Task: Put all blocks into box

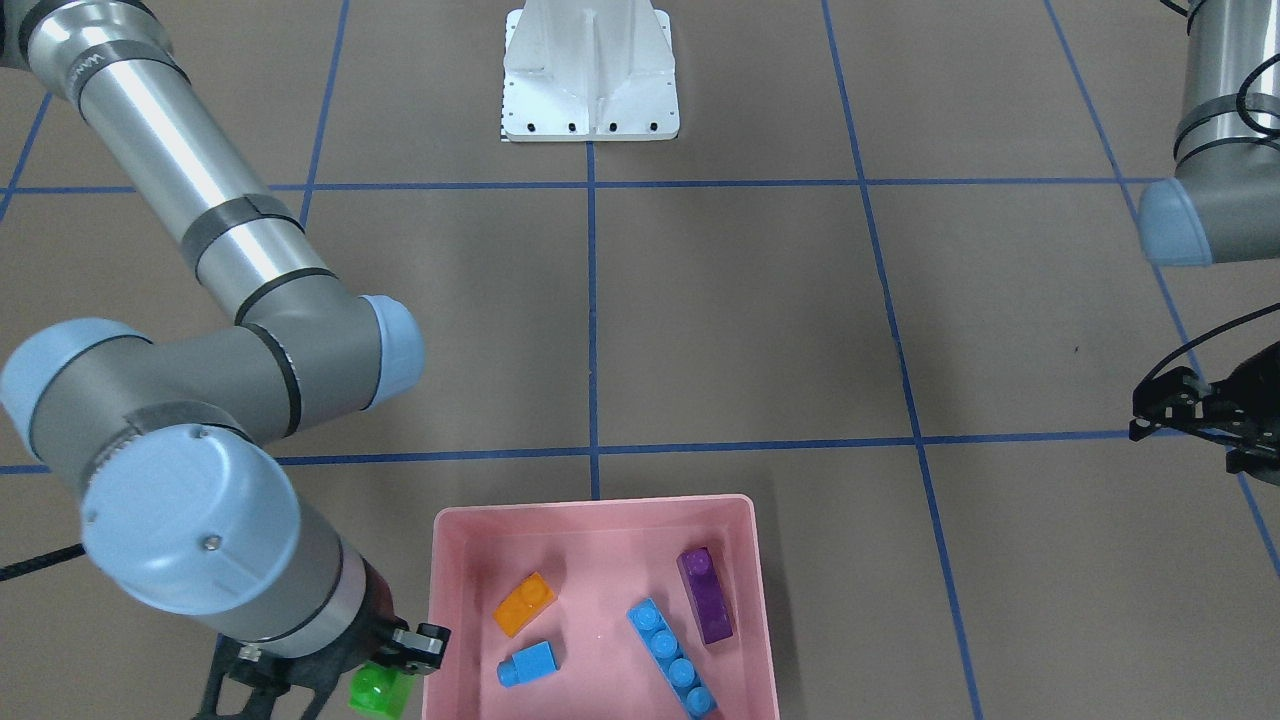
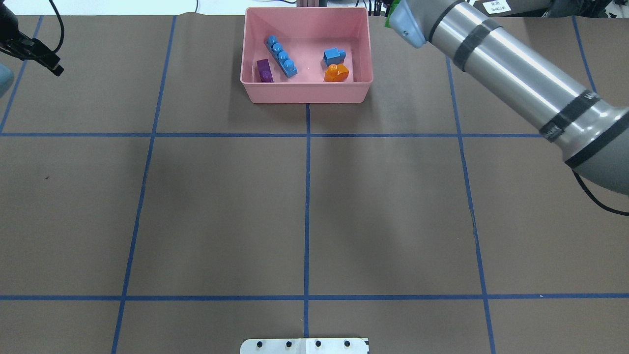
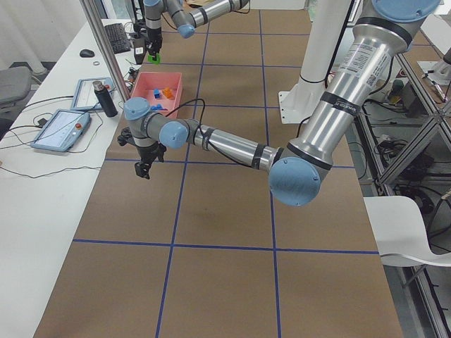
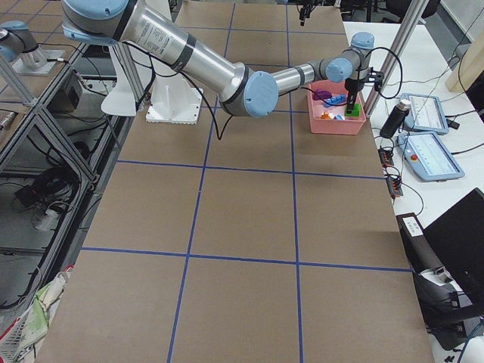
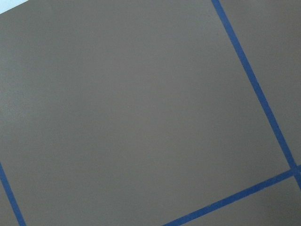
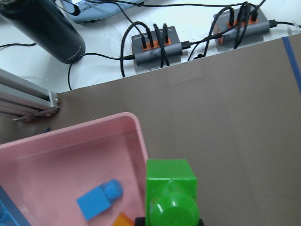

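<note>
The pink box [image 1: 590, 503] [image 2: 304, 93] sits at the table's far edge from the robot. Inside it lie the orange block [image 1: 524, 603], the purple block [image 1: 706, 594], the small blue cube [image 1: 528, 664] and the long blue block [image 1: 672, 656]. My right gripper [image 1: 385, 680] is shut on the green block [image 1: 378, 690] [image 6: 170, 197]. It holds the block over the box's side wall [image 6: 136, 127], at the corner nearest the small blue cube [image 6: 99, 200]. My left gripper [image 1: 1205, 425] [image 2: 49, 61] hangs far off at the table's side, fingers apart, holding nothing.
The white metal base [image 1: 590, 80] stands at the robot's side of the table. Just beyond the box, past the table edge, are a black bottle [image 6: 42, 28] and cable hubs [image 6: 157, 47]. Blue tape lines grid the brown tabletop.
</note>
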`<state>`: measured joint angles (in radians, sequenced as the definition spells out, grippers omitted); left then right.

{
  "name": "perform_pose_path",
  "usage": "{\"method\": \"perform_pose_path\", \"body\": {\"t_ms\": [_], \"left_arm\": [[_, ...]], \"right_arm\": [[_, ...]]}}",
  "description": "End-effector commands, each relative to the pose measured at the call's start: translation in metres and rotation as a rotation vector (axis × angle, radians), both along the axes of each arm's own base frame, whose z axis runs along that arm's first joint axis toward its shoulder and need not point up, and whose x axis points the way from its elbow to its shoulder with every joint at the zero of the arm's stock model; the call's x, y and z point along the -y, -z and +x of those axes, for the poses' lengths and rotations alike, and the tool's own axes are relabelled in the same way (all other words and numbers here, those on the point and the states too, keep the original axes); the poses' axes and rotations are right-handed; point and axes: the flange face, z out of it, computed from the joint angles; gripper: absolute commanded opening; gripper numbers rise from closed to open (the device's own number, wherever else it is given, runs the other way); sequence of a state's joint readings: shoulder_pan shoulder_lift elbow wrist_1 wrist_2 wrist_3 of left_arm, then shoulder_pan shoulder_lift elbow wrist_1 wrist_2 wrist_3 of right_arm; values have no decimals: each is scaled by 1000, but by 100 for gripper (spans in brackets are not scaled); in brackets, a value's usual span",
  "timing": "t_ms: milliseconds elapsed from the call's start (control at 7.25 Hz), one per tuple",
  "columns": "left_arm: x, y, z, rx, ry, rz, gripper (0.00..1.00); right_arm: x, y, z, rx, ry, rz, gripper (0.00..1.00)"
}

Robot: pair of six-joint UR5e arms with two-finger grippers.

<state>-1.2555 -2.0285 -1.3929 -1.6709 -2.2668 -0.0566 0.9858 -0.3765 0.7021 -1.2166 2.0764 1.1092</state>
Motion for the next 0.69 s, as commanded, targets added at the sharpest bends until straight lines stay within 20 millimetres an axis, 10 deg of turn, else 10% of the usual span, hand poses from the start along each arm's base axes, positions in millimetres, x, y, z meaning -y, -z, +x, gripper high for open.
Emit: {"method": "perform_pose_path", "body": {"t_ms": [0,138,276,552], "left_arm": [[-1,2,10,-3,-3,-9,100],[-3,2,16,-3,-12,-7,100],[-3,2,17,-3,-13,-7,100],[-3,2,17,-3,-13,-9,100]], "right_arm": [[-28,35,-73,41,-52,9,0],[-43,56,-97,56,-70,-3,2],[-55,70,-115,66,-100,-19,65],[-77,93,-142,83,-91,-18,96]]}}
